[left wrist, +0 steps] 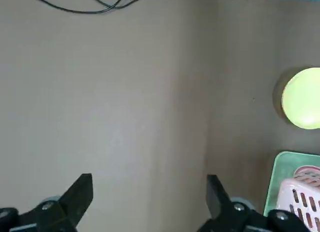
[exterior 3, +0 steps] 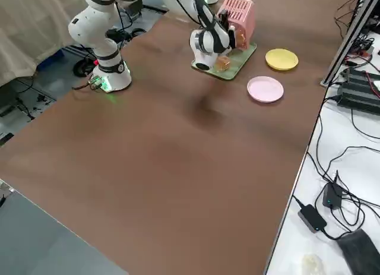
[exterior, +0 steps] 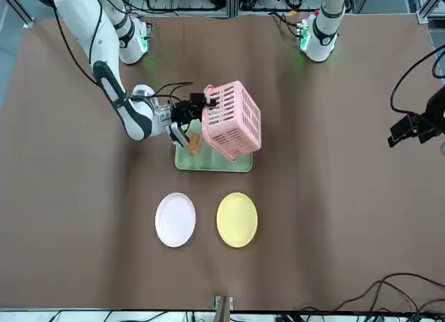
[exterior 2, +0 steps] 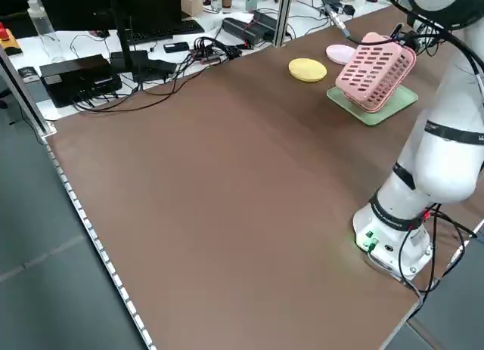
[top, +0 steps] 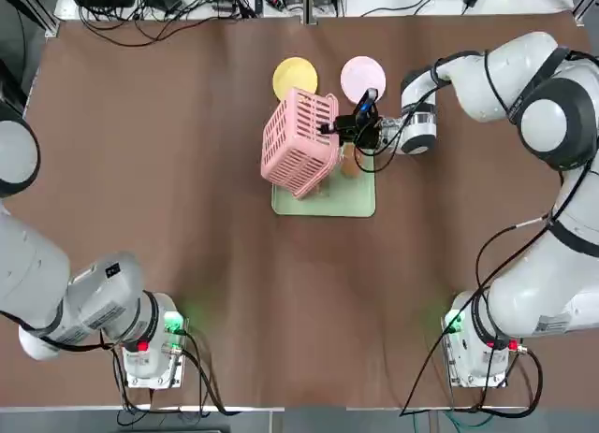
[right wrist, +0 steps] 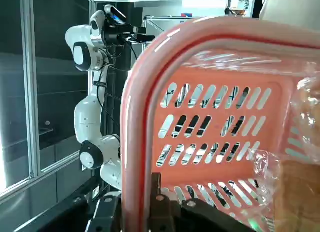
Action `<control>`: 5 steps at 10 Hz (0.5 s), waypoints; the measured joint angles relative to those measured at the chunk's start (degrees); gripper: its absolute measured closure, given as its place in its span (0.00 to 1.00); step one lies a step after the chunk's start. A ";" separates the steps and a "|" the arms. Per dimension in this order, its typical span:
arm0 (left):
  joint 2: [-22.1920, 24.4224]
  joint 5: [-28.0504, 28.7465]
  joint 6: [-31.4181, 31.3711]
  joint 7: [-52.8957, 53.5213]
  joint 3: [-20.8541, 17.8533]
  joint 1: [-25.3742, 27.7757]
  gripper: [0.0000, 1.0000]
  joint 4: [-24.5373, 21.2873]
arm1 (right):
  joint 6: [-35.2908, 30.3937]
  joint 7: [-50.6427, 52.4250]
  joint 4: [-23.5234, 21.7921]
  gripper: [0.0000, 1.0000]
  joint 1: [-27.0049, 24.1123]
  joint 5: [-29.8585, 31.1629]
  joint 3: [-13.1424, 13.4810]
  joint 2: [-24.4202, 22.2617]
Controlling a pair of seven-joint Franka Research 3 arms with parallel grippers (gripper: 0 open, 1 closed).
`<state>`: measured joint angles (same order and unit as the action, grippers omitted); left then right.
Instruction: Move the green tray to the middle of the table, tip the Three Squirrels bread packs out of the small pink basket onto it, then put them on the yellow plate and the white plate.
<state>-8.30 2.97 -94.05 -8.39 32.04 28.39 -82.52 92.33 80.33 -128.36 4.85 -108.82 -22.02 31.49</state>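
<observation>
A small pink basket (top: 301,141) with slotted lattice sides hangs tipped over a flat mint-green tray (top: 328,198) mid-surface, its rim clamped in the closed right pincer (top: 329,128). A clear bread pack (top: 351,160) lies below. Round yellow plate (top: 295,77) and white plate (top: 362,78) sit beyond. The left pincer (left wrist: 150,192) hovers wide open, empty.

You get even, diffuse overhead light; the counter (top: 187,171) shows only soft shadows. The left side view is dimmer toward its lower left. In the right wrist view, the small pink basket (right wrist: 210,117) fills the frame (near rim blurred, with bright glare streaks along it).
</observation>
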 joint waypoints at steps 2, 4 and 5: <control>0.11 0.00 0.04 0.10 0.07 -0.11 0.00 -0.06 | -1.52 0.18 -1.06 0.93 -0.56 0.23 0.28 0.00; 0.16 0.00 0.06 0.24 0.42 -0.17 0.00 -0.06 | -3.75 0.28 -1.45 0.93 -0.89 2.52 1.90 0.00; 0.39 0.00 0.06 0.25 0.67 -0.18 0.00 -0.05 | -5.45 0.29 -1.49 0.93 -1.18 4.42 3.40 0.00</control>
<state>-7.92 2.97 -93.99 -8.14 32.70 28.21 -82.57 86.89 80.61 -129.86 3.67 -104.41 -18.62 31.49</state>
